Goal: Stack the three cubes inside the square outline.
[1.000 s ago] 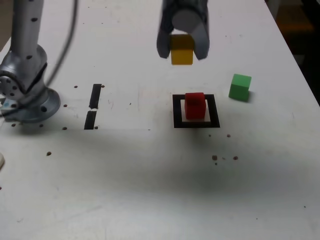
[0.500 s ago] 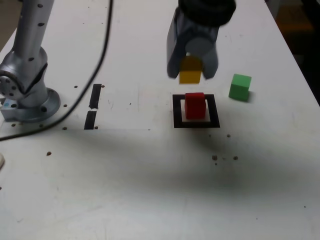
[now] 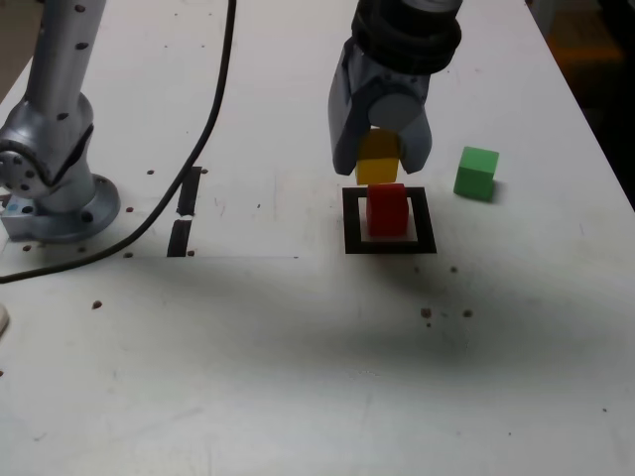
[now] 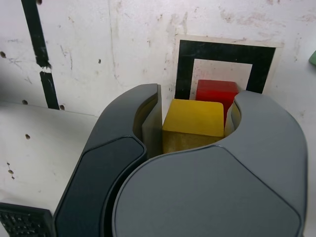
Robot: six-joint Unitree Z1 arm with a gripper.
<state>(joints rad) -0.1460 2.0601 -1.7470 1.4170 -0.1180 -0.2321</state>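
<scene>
Nearest the exterior camera the white surface (image 3: 298, 377) is bare apart from a few small dark specks (image 3: 444, 313) scattered over it. Behind them lies the square outline (image 3: 389, 245), a black tape frame with a white centre, flat on the surface. The red cube (image 3: 387, 209) stands inside it, on the white centre, slightly toward the frame's near side. In the wrist view the red cube (image 4: 216, 91) shows the same way, within the outline (image 4: 224, 52).

Just behind and above the red cube hangs the gripper (image 3: 381, 159), its two grey fingers (image 3: 342, 134) pointing down and closed on the yellow cube (image 3: 378, 163). The wrist view shows the yellow cube (image 4: 192, 124) clamped between the gripper (image 4: 195, 123) pads, the red cube just past it. Whether the yellow cube touches the red one I cannot tell.

Toward the exterior view's right, near the outline but outside it, the green cube (image 3: 476, 172) sits alone on the surface. Toward the exterior view's left lie two short black tape strips (image 3: 185, 210) end to end, and beyond them the arm's metal base (image 3: 50, 188) with a black cable (image 3: 203, 134) curving across the surface.
</scene>
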